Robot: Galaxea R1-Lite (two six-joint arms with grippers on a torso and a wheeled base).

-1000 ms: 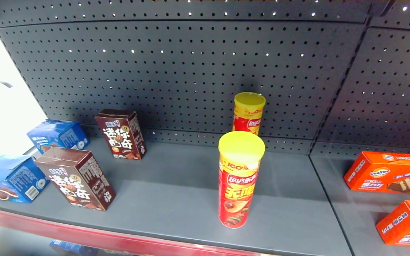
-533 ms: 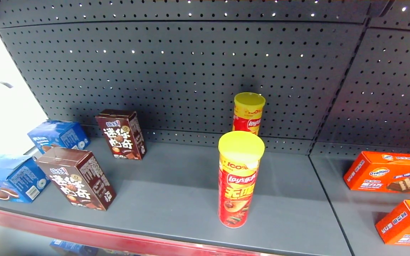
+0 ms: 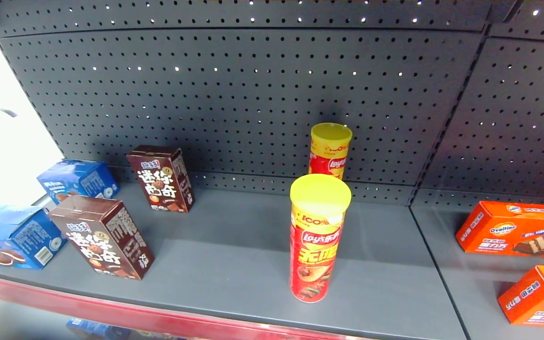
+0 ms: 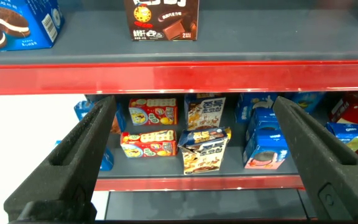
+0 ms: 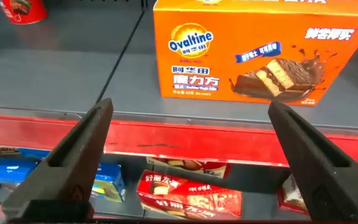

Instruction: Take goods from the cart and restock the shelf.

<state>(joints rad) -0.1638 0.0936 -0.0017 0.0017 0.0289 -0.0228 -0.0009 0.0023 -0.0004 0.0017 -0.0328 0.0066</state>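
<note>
On the grey shelf (image 3: 234, 255) stand two tall red chip cans with yellow lids, one at the front (image 3: 317, 238) and one at the back (image 3: 329, 150). Two brown cookie boxes (image 3: 104, 236) (image 3: 161, 178) and two blue cookie boxes (image 3: 12, 236) (image 3: 77, 179) stand to the left. Orange boxes (image 3: 515, 229) (image 3: 539, 295) lie on the right section. My left gripper (image 4: 194, 162) is open and empty below the shelf's red edge (image 4: 179, 78). My right gripper (image 5: 188, 158) is open and empty before an orange box (image 5: 253, 53).
A perforated dark back panel (image 3: 234, 94) closes the shelf behind. A lower shelf (image 4: 197, 180) holds several small boxes of snacks. Red and blue packs (image 5: 188, 196) lie on the lower level under the orange box. Bare shelf floor lies between the brown boxes and the cans.
</note>
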